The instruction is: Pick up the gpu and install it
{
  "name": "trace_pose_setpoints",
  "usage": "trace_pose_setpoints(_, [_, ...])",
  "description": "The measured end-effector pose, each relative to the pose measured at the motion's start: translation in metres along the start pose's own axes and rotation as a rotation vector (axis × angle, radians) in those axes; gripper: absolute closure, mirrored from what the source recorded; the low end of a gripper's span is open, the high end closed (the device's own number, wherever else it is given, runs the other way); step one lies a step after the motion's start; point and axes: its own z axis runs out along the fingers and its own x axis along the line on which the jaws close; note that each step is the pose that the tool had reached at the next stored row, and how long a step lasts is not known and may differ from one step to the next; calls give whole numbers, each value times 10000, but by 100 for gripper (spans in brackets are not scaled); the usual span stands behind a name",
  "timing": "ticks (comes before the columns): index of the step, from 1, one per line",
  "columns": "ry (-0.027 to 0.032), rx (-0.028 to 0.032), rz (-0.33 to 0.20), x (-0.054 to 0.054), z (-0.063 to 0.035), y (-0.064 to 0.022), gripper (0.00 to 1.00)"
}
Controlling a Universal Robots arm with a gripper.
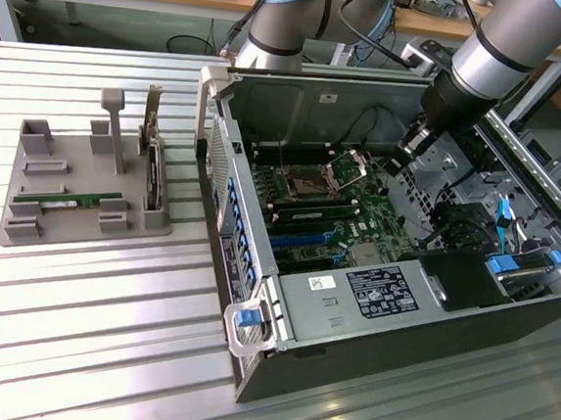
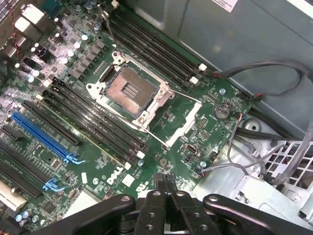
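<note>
The gpu (image 1: 70, 198), a dark card with a metal bracket, stands upright in the grey holder (image 1: 23, 232) on the exterior view's left, outside the computer case. My gripper (image 1: 400, 154) hangs far from it, inside the open case above the motherboard (image 1: 358, 227). In the wrist view the gripper (image 2: 165, 183) is shut with its black fingertips pressed together and nothing between them. It hovers over the board's edge near the empty CPU socket (image 2: 131, 90) and the long black memory slots (image 2: 98, 117).
The open case (image 1: 253, 296) lies on a ribbed metal table (image 1: 83, 330). A dark card (image 1: 152, 174) stands upright in the holder. Cables (image 2: 274, 68) loop near the case wall. A dark stick (image 1: 314, 214) sits in a motherboard slot. The lower part of my arm (image 1: 282, 19) stands behind the case.
</note>
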Motion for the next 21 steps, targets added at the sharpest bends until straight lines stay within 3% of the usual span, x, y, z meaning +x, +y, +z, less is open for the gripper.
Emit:
trace_pose_setpoints(12, [-303, 19, 2012, 0, 0, 0, 90])
trace_pose_setpoints(13, [-352, 23, 2336, 0, 0, 0, 90])
trace_pose_setpoints(18, [-451, 29, 3003, 0, 0, 0, 90])
trace_pose_setpoints(21, [-552, 37, 3675, 0, 0, 0, 90])
